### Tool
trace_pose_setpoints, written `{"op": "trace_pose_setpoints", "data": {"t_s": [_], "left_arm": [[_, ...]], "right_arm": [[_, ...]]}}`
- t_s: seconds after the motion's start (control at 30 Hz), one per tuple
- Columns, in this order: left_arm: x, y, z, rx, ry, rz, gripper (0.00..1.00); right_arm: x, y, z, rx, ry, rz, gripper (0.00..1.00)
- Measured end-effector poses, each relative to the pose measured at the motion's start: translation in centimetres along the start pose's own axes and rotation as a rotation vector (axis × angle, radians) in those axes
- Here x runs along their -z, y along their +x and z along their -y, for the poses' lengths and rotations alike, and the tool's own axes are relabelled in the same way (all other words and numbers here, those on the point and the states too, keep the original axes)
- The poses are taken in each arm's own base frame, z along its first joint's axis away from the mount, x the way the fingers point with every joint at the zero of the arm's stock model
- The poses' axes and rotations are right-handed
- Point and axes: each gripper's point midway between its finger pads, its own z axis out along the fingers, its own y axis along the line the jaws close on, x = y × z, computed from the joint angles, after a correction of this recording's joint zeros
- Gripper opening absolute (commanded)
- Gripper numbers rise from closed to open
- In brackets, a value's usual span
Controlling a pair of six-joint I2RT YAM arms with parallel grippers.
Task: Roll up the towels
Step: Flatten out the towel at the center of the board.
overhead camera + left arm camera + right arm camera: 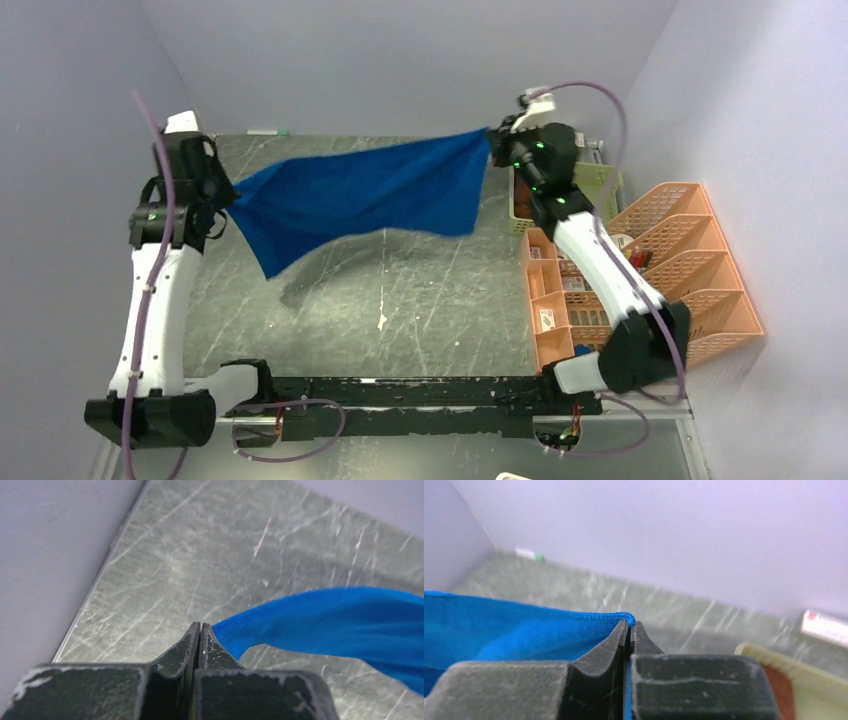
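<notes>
The royal blue towel point(360, 195) hangs stretched in the air above the table, held by two corners. My left gripper point(226, 200) is shut on its left corner; in the left wrist view the jaws point(200, 625) are pressed together and the towel point(340, 615) runs off to the right. My right gripper point(490, 135) is shut on the right corner; the right wrist view shows the towel's hem point(499, 625) pinched between the fingertips of that gripper point(630, 623). A rust-brown patch point(780, 690), likely the brown towel, shows inside the pale green basket rim point(749, 651).
The green basket point(603, 180) stands at the back right behind my right arm. An orange compartment tray point(548, 300) and an orange file rack point(690, 260) fill the right side. A white and green marker point(268, 131) lies at the back edge. Walls enclose the table.
</notes>
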Motion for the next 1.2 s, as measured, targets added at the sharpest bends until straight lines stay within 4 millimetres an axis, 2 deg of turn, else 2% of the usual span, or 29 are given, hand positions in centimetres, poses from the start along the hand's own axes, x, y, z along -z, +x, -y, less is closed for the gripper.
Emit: {"op": "trace_pose_setpoints", "data": {"t_s": [0.03,0.1,0.17,0.23,0.3,0.4,0.5,0.57,0.63,0.73,0.87,1.03,1.13,1.2], "left_arm": [[0.4,-1.0,-0.3,0.029,0.009,0.033,0.07],[1.7,-2.3,-0.8,0.074,0.031,0.089,0.07],[3.3,-3.1,-1.0,0.112,0.058,0.139,0.07],[5.4,-3.5,-1.0,0.148,0.093,0.192,0.07],[7.4,-3.3,-1.1,0.178,0.123,0.235,0.07],[10.5,-2.4,-1.7,0.217,0.152,0.292,0.07],[13.6,-1.5,-2.5,0.249,0.174,0.341,0.07],[15.3,-1.0,-3.0,0.271,0.183,0.362,0.07],[15.7,-0.1,-3.3,0.286,0.172,0.335,0.07],[13.7,1.6,-3.3,0.292,0.137,0.247,0.07],[8.6,5.5,-3.0,0.279,0.067,0.067,0.07],[1.6,10.2,-2.9,0.25,-0.026,-0.125,0.07],[-2.5,11.7,-2.7,0.238,-0.074,-0.186,0.07],[-5.9,12.2,-2.2,0.238,-0.095,-0.213,0.07]], "right_arm": [[1.9,-3.5,0.1,0.008,0.014,0.092,0.0],[5.2,-8.1,-0.5,0.02,0.016,0.217,0.0],[8.6,-10.3,-1.2,0.027,0.012,0.294,0.0],[11.3,-10.5,-1.7,0.027,0.011,0.323,0.0],[13.8,-9.6,-1.9,0.024,0.014,0.327,0.0],[17.5,-8.3,-2.3,0.02,0.012,0.334,0.0],[21.4,-8.3,-3.2,0.028,-0.011,0.379,0.0],[23.2,-8.7,-3.6,0.037,-0.02,0.417,0.0],[23.9,-8.4,-3.7,0.037,-0.022,0.433,0.0],[22.7,-6.3,-3.4,0.026,-0.019,0.381,0.0],[18.1,-1.5,-2.4,-0.008,-0.004,0.229,0.0],[10.7,7.4,-0.7,-0.082,0.031,-0.022,0.0],[5.9,11.9,0.4,-0.114,0.064,-0.161,0.0],[2.2,13.9,1.2,-0.128,0.079,-0.216,0.0]]}}
